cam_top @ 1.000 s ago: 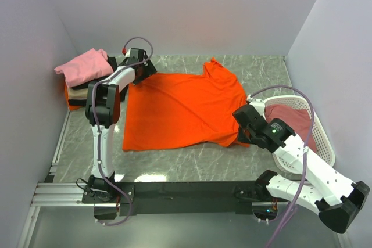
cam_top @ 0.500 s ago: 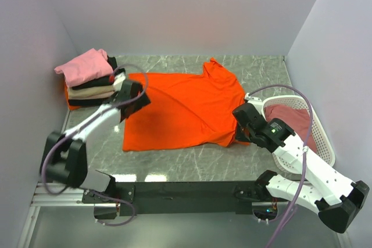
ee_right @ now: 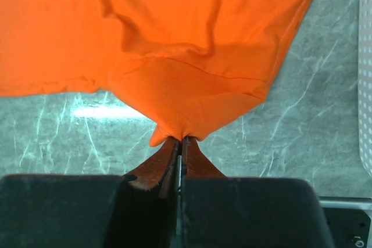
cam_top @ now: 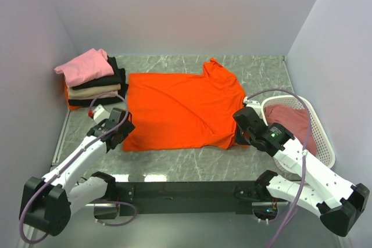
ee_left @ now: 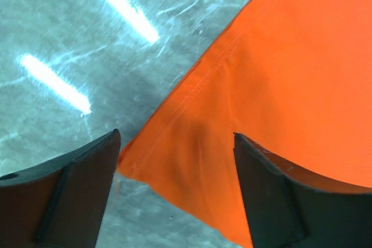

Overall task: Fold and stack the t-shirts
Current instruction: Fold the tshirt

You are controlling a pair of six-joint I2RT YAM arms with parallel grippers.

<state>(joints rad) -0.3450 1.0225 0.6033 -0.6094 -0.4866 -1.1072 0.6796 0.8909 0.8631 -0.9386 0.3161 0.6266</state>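
Partway through. Folded and piled at far left: stack (cam_top: pixel 93 79) of pink, black and beige shirts. Spread flat on the tabletop (cam_top: pixel 174 164), unfolded: orange shirt (cam_top: pixel 183 108). Left hand (ee_left: pixel 174 161) apart, straddling its near-left hem corner, not yet clamped. Right hand (ee_right: pixel 180 142) pinched together on its near-right edge. Waiting in the basket (cam_top: pixel 323 141): red shirt (cam_top: pixel 293 121). Left to do, likely: fold both, stack.

The left arm (cam_top: pixel 81 158) has swung from the orange t-shirt's (cam_top: pixel 183 108) far-left corner to its near corner (jaws astride).
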